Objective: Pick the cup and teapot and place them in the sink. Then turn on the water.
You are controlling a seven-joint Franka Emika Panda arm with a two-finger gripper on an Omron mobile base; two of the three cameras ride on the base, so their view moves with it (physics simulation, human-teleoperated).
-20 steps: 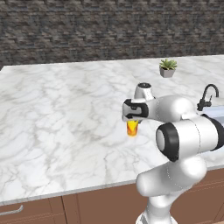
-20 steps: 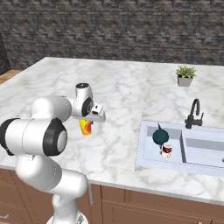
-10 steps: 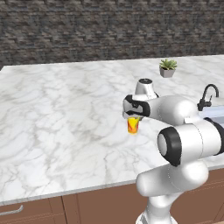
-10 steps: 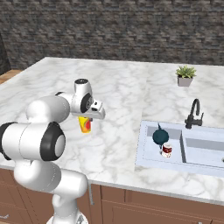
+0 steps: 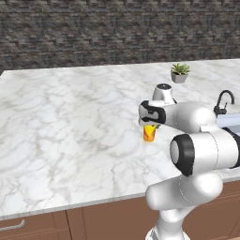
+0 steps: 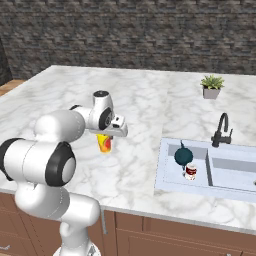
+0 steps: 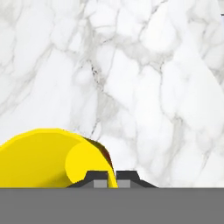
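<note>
One cup [image 5: 149, 133] hangs under the jaws [image 7: 111, 176], a small yellow cylinder with an orange-red patch low on its side; from the hand camera its open yellow mouth shows, with the rim pinched between the two dark tips. The jaws are clamped together on that rim, and the cup sits over the middle of the bench [image 5: 70, 122], whether touching it or just above I cannot tell. One teapot [image 6: 183, 156], round and dark teal with a thin handle on top, lies in the sink [image 6: 170, 181], in its left basin, with one red-and-white can [image 6: 190, 172] just beside it. One slim black faucet [image 6: 222, 130] curves at the sink's back edge. One potted plant [image 6: 211, 86] stands far back. White marble with grey veins covers the bench, brown cabinets [image 6: 165, 240] run beneath, and a dark stone wall [image 6: 130, 35] rises behind.
</note>
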